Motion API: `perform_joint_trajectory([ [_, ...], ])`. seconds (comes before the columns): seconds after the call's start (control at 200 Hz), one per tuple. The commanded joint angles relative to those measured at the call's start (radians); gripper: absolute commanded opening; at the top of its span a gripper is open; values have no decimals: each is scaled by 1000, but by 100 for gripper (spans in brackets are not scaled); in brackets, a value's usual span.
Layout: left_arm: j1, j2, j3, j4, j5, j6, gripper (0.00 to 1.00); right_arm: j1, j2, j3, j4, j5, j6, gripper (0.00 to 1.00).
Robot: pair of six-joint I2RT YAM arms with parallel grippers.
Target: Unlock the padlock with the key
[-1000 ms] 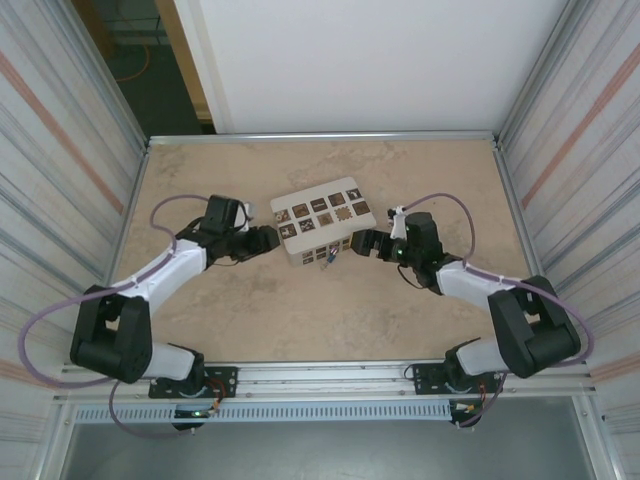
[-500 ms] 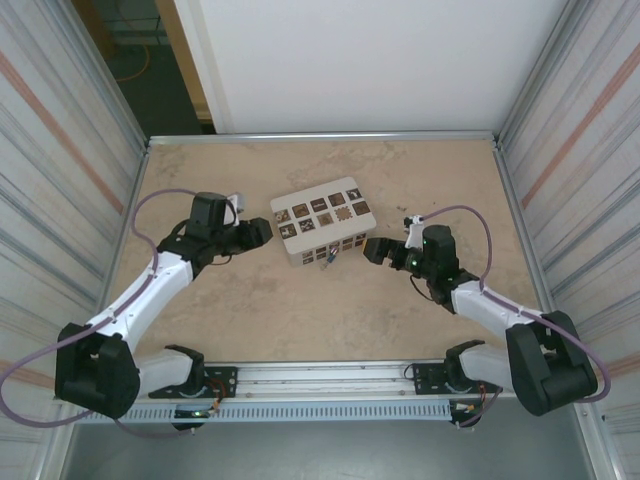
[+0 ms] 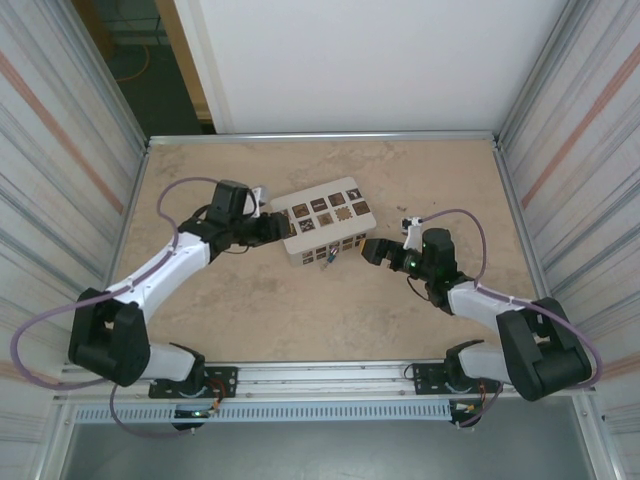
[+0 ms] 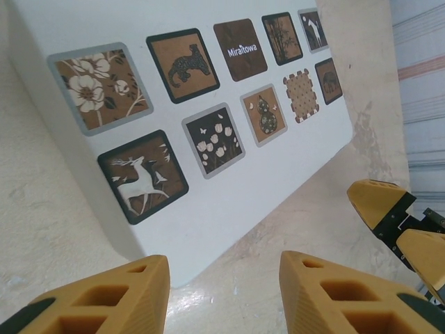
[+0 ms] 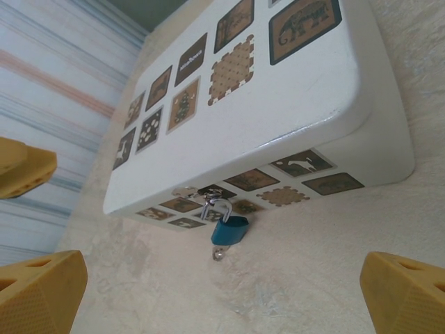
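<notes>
Moved since half a second earlier: the left gripper, brought in just beside the left end of the white box (it was previously a little short of it). The right gripper is hardly shifted, off the right end of the box and apart from it.

1. White box. Rectangular with rounded edges, laid flat on the mottled beige tabletop. Its lid is set with square picture tags (flowers, a deer, a big cat, tulips and a gourd among them). Further tags are carried along its near side wall.

2. Padlock. A small blue body with a silvery shackle, hung from a metal fitting on the near side wall of the box, low against the tabletop. From overhead it is seen as a small dark speck at that same wall.

3. Key. A tiny silvery piece just under the padlock body, on the end away from the box. Whether it is seated in the keyhole cannot be told.

4. Left gripper. Its fingers are parted and nothing is held. The left corner of the box is seen just beyond the gap.

5. Right gripper. Its fingers are spread wide and nothing is held. The padlock and key are seen ahead, between the fingers, untouched.
</notes>
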Motion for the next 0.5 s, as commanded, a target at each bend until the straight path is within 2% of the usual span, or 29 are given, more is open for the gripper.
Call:
perform_joint_trajectory([
  [0.0, -11, 35, 47, 20, 35, -9, 46, 11, 26, -8, 79, -27, 7, 100],
  [0.491, -22, 193, 81, 100, 96, -39, 42, 105, 207, 46, 199, -12, -34, 99],
])
